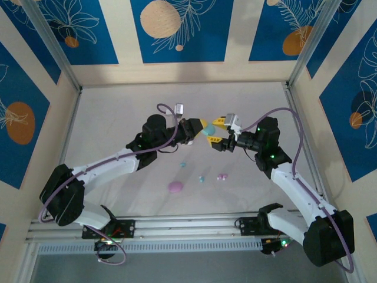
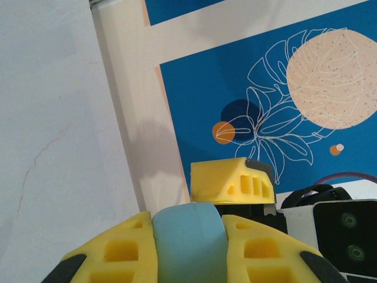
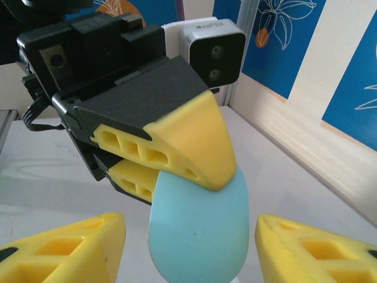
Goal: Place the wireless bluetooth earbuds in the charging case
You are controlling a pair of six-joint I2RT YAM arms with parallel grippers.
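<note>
A teal pebble-shaped charging case [image 1: 207, 131] hangs above the table's middle, closed, with my left gripper [image 1: 201, 126] shut on it. In the left wrist view the case [image 2: 188, 247] sits pinched between my yellow fingers [image 2: 118, 253]. My right gripper [image 3: 191, 256] is open, its fingers [image 3: 65, 247] standing on either side of the case [image 3: 197, 230] without touching it. The left gripper's fingers [image 3: 188, 141] clamp the case's top there. On the table lie tiny earbuds: a teal one [image 1: 183, 164], a teal-and-white one [image 1: 202, 178] and two pink ones side by side.
A pink pebble-shaped case [image 1: 175, 187] lies on the white table [image 1: 118, 118] near the earbuds. Blue patterned walls and metal posts [image 1: 56, 50] enclose the table. The right wrist's camera [image 2: 347, 236] faces my left wrist closely.
</note>
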